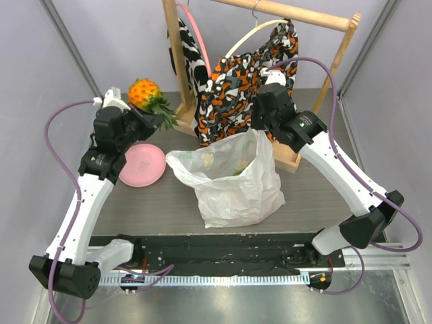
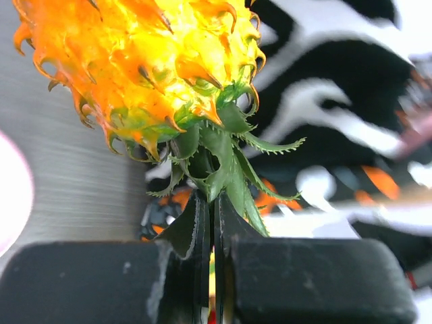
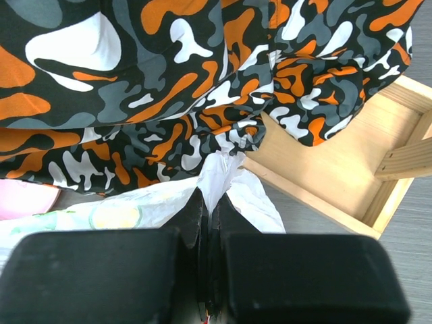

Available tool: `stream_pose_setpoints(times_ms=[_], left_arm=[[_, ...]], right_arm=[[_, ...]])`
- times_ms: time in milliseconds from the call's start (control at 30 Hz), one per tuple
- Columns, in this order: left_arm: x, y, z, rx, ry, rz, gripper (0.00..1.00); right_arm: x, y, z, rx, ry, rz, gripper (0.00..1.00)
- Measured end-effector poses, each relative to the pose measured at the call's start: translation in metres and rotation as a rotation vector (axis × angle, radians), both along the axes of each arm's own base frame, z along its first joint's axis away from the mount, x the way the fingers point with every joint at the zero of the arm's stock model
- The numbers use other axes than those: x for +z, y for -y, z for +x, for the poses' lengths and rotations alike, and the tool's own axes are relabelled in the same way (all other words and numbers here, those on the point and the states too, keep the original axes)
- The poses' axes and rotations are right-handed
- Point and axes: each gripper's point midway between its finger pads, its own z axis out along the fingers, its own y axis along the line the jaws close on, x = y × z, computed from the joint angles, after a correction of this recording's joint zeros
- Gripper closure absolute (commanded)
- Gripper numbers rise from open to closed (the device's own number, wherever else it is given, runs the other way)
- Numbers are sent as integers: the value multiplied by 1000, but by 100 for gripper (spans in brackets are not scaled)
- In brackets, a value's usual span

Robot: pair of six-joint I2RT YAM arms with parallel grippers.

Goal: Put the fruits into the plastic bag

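My left gripper point(image 2: 210, 206) is pinched tight on the green crown of the pineapple point(image 2: 142, 61). Its body is spiky orange-yellow and its leaves are jagged and dark. It is held at ten o'clock from the plastic bag point(image 1: 236, 185). My right gripper point(image 3: 208, 202) is clamped on the bag's thin rim at one o'clock, and the crinkly translucent white mouth gapes.

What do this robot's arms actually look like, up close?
The left arm and right arm are slim, with white links and chunky black joints. A purple cable loops alongside each. Each ends in two blocky matte-black fingers.
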Motion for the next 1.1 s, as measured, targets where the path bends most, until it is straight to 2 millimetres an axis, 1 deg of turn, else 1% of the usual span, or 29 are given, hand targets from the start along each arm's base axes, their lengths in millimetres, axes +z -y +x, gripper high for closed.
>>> stream_pose_setpoints(times_ms=[100, 200, 267, 300, 400, 533, 633, 733, 833, 967, 1100], left_arm=[[14, 28, -10, -139, 39, 38, 100], [17, 61, -31, -297, 62, 108, 100], [15, 84, -48, -406, 71, 156, 100], [10, 96, -60, -471, 71, 192, 100], [-4, 113, -84, -586, 50, 263, 100], [-27, 122, -109, -681, -1, 347, 100], [-45, 116, -126, -707, -45, 393, 100], [-54, 106, -137, -703, -67, 413, 100], [-56, 102, -141, -700, -75, 421, 100], [-61, 108, -143, -728, -84, 440, 100], [-76, 116, -141, -773, -105, 489, 100]], right_arm=[[-1, -2, -1, 9, -4, 4, 98], [-2, -3, -1, 17, -5, 10, 98], [-3, -4, -3, 21, -10, 13, 98], [-4, -4, -4, 24, -12, 15, 98], [-4, -5, -6, 30, -16, 24, 98], [-1, -4, -8, 31, -12, 39, 98], [1, -3, -11, 29, -8, 49, 98], [1, -2, -13, 27, -8, 56, 98], [-1, -2, -15, 25, -15, 64, 98], [-4, -4, -15, 27, -24, 71, 98], [-3, -4, -16, 27, -24, 74, 98]])
